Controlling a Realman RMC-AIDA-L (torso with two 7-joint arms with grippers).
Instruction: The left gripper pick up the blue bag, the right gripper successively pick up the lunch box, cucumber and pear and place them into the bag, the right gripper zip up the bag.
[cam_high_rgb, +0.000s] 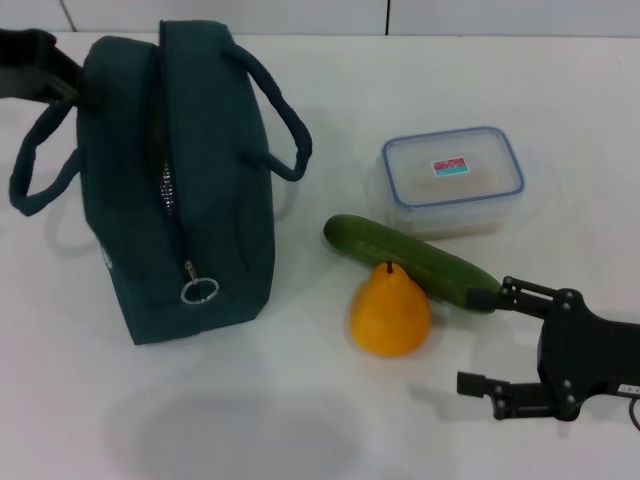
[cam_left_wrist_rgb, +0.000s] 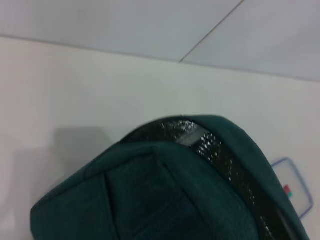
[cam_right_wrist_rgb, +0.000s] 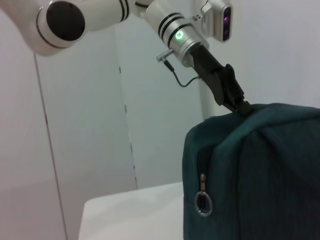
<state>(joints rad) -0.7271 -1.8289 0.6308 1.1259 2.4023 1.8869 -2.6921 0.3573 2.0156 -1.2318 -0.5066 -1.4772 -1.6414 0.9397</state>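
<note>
The blue bag (cam_high_rgb: 185, 190) stands on the white table at the left, its zipper parted along the top, with the ring pull (cam_high_rgb: 200, 291) at the near end. My left gripper (cam_high_rgb: 35, 65) is at the bag's far top end; the right wrist view shows it (cam_right_wrist_rgb: 235, 100) touching the bag's top corner (cam_right_wrist_rgb: 260, 170). The lunch box (cam_high_rgb: 452, 180) lies to the right of the bag, the cucumber (cam_high_rgb: 410, 258) in front of it, and the pear (cam_high_rgb: 390, 312) against the cucumber. My right gripper (cam_high_rgb: 482, 335) is open and empty, just right of the pear, near the cucumber's tip.
Two loop handles (cam_high_rgb: 280, 120) hang off the bag's sides. The left wrist view shows the bag's end (cam_left_wrist_rgb: 165, 200) with foil lining in the slit and a corner of the lunch box (cam_left_wrist_rgb: 295, 190). A wall stands behind the table.
</note>
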